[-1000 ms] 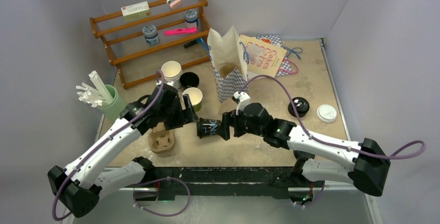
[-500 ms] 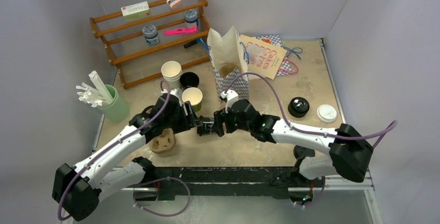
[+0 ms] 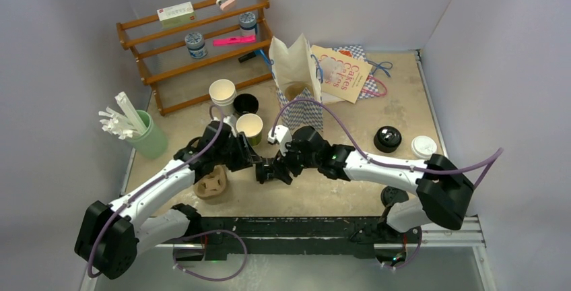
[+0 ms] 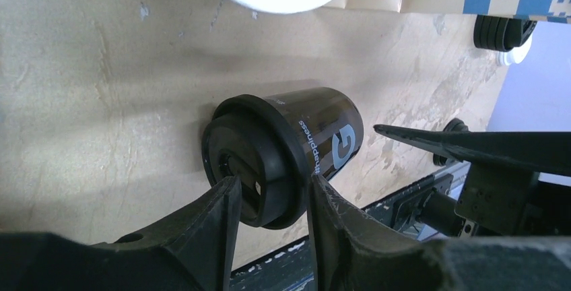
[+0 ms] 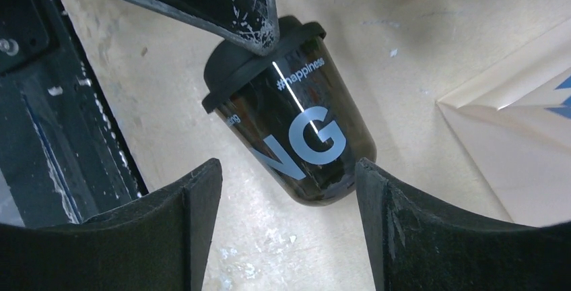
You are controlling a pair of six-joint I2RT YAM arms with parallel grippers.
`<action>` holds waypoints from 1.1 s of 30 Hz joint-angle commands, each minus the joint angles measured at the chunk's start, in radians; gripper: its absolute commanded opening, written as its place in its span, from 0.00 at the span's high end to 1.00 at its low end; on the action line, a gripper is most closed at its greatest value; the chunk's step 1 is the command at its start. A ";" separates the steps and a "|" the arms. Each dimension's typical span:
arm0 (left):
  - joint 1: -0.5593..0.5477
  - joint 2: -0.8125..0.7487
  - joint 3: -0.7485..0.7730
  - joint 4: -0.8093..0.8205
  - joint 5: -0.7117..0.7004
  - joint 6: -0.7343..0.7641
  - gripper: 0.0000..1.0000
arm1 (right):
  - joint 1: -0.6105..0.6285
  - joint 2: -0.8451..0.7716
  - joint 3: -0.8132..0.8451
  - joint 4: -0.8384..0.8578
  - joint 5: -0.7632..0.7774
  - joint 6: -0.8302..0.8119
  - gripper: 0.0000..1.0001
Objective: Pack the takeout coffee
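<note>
The takeout coffee (image 3: 267, 170) is a black cup with grey lettering and a black sip lid, lying sideways between my two grippers. My left gripper (image 3: 258, 165) is closing on its lid end; in the left wrist view the lid (image 4: 259, 163) sits between the fingertips of the left gripper (image 4: 273, 190). My right gripper (image 3: 279, 168) is open around the cup's base. In the right wrist view the cup (image 5: 303, 143) lies between the wide jaws of the right gripper (image 5: 288, 173), with a clear gap at the left finger.
An open checked paper bag (image 3: 296, 82) stands behind the grippers, with a flat "Cakes" bag (image 3: 343, 72) beyond it. A green cup (image 3: 250, 126), stacked white cups (image 3: 222, 92), a cardboard carrier (image 3: 210, 184), a stirrer holder (image 3: 147, 136), two loose lids (image 3: 388, 138) and a wooden rack (image 3: 195, 42) surround them.
Both grippers have moved down toward the cup. The left jaws are closing onto the lid, and the right jaws now stand apart from the cup's base.
</note>
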 commanded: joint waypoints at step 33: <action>0.002 0.135 0.136 0.151 0.425 0.014 0.86 | -0.057 -0.075 -0.088 -0.045 -0.132 0.120 0.35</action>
